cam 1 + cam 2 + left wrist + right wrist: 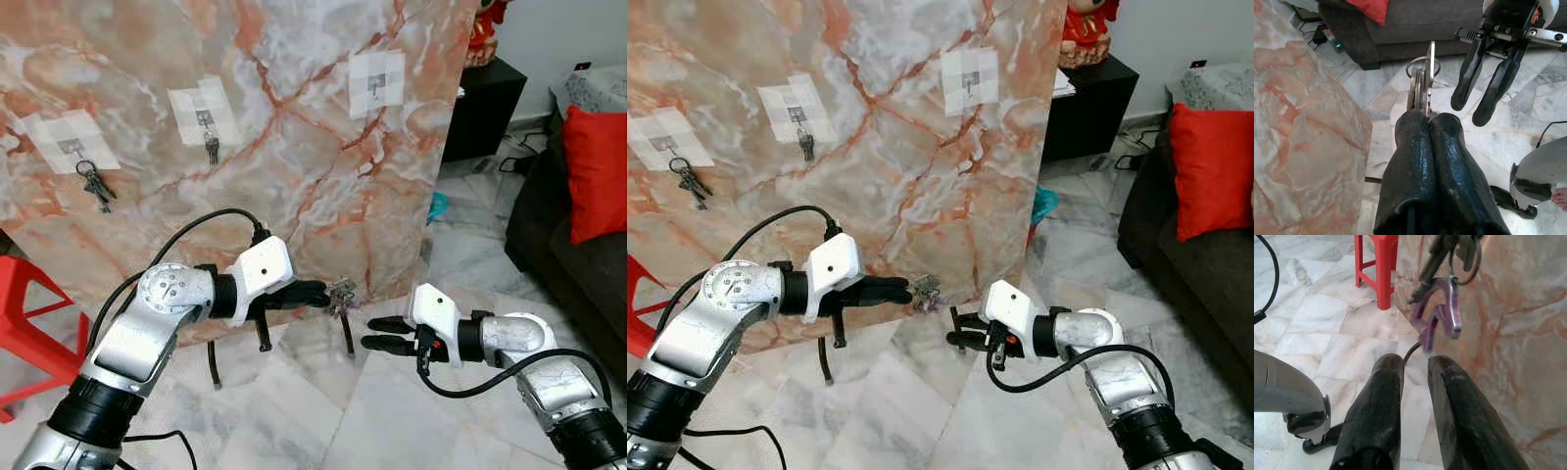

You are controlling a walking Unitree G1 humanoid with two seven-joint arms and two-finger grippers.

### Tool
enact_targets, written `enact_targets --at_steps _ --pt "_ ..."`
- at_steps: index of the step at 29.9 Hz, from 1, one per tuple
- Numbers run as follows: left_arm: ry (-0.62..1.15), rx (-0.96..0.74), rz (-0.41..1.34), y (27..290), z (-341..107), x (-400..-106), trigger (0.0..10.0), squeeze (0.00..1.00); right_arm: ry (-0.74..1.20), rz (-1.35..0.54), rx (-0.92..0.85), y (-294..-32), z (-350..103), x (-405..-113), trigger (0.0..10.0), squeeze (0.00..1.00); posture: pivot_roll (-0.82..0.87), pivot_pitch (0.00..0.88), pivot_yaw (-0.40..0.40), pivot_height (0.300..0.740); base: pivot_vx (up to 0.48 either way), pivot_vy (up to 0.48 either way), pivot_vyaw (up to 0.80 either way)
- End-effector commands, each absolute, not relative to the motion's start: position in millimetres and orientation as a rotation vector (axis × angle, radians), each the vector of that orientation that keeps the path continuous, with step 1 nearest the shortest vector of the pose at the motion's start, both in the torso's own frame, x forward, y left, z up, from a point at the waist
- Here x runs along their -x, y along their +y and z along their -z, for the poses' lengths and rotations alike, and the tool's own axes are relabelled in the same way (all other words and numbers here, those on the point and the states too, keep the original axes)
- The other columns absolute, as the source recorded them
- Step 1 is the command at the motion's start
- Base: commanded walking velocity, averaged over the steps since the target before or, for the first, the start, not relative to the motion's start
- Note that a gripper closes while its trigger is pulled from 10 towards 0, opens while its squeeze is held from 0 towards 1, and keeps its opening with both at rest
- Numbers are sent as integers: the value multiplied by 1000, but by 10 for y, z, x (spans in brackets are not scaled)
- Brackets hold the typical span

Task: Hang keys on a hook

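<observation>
- A marble slab (294, 147) stands upright on the tiled floor (470, 245); it takes up most of the head views and leans back slightly.
- Three pale patches are stuck across the slab in a rising row, each with a small hook: the left hook (76, 149) carries a ring of dark keys (95, 184), the middle hook (205, 119) carries a single dark key (212, 150), and the right hook (376, 84) is bare.
- A dark sofa (578, 264) with a red cushion (596, 171) sits at the robot's right; a black cabinet (482, 108) stands behind the slab's right edge, and a red stool (24, 328) is at the far left.
- The left gripper (323, 292) is held in front of the slab's lower part, its fingers pressed together on the keys (342, 292).
- In the left wrist view the keys (1421, 85) stick straight out past the fingertips, long axis in line with the fingers, ring at the far end; a purple tag hangs below them in the right wrist view.
- The keys are well below the bare hook, near the slab's bottom edge and off the floor.
- The right gripper (370, 333) hovers just beside and below the keys, fingers spread and pinching nothing, tips pointing at them.
- No writing can be read anywhere.
</observation>
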State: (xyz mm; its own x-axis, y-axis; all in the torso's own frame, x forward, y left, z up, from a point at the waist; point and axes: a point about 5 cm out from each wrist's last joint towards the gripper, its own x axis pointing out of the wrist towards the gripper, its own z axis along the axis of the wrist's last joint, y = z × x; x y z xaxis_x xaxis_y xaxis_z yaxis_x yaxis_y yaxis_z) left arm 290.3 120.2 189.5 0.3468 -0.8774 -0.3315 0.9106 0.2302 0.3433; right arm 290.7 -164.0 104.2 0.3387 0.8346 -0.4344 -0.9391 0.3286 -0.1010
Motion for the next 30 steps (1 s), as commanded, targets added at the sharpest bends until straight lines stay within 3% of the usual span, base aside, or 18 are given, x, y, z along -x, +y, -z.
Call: enact_targets --at_steps 1,30 --pt "47 -534 1268 1141 -1966 -2866 10000 0 322 -1199 364 -1619 -1012 -2890 10000 0 92 34 50 740 0 0 0" --pt "66 -532 1320 1083 -2006 -2776 10000 0 241 -1135 344 -1502 -992 -3023 10000 0 102 35 47 740 0 0 0"
